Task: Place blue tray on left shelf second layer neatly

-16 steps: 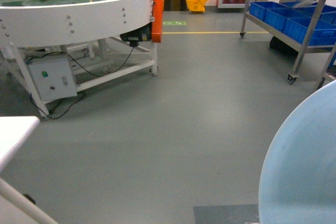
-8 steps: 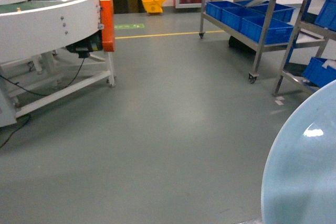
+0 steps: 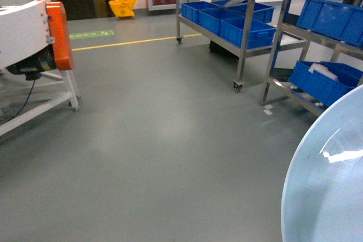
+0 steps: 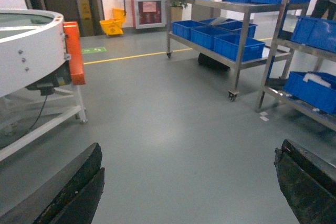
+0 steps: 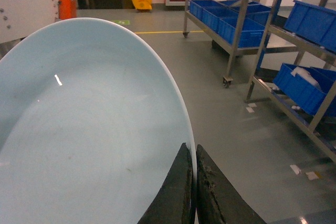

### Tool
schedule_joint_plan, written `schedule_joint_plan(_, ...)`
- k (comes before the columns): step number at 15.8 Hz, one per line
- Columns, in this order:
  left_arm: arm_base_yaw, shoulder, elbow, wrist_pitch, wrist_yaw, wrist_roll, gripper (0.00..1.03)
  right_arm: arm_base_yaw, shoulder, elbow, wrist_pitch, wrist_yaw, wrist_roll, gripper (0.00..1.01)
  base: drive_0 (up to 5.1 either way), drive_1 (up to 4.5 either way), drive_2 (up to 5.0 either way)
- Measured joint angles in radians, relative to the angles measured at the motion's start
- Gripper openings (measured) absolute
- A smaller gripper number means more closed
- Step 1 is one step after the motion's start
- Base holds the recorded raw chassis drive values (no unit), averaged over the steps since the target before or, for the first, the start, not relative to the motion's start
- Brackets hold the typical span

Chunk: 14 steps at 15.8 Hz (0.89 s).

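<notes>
The blue tray (image 3: 329, 185) is a pale sky-blue round dish that fills the lower right of the head view, tilted on edge. In the right wrist view the blue tray (image 5: 89, 124) covers the left half, and my right gripper (image 5: 192, 148) is shut on its rim. My left gripper (image 4: 190, 148) hangs open above bare floor with nothing between its fingers. The left shelf (image 3: 245, 38) is a steel rack on castors, a few metres ahead. Its lower tier (image 3: 266, 49) holds several dark-blue crates. Which tier is the second layer I cannot tell.
A second steel rack (image 3: 276, 38) with blue crates stands close on the right. A round white machine with an orange box (image 3: 59, 32) sits at the left. A yellow mop bucket (image 3: 123, 7) is far back. Grey floor lies between them.
The view has swung to the right: the round machine slid off to the left and both racks moved toward the centre and nearer. The tray stays gripped at the right.
</notes>
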Motion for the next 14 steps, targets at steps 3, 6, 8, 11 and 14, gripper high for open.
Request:
schedule_joint_plan(3, 0.000, 0.000, 0.000, -0.001, 0.000, 0.000, 0.98, 0.000, 0.000, 0.000, 0.000, 0.000, 0.000, 0.02, -1.5, 2.73, -5.8)
schedule_joint_plan(6, 0.000, 0.000, 0.000, -0.001, -0.001, 0.000, 0.98, 0.000, 0.000, 0.000, 0.000, 0.001, 0.000, 0.02, -1.5, 2.74, -5.8)
schedule_joint_plan(8, 0.000, 0.000, 0.000, -0.001, 0.000, 0.000, 0.98, 0.000, 0.000, 0.000, -0.001, 0.001, 0.000, 0.02, -1.5, 2.82, -5.7)
schedule_joint_plan(11, 0.000, 0.000, 0.000, -0.003, 0.000, 0.000, 0.98, 0.000, 0.000, 0.000, -0.001, 0.001, 0.000, 0.02, -1.2, 3.10, -5.4)
schedule_joint_plan(14, -0.001, 0.000, 0.000, -0.002, 0.001, 0.000, 0.98, -0.001, 0.000, 0.000, -0.002, 0.001, 0.000, 0.02, 0.3, 4.60, -3.9)
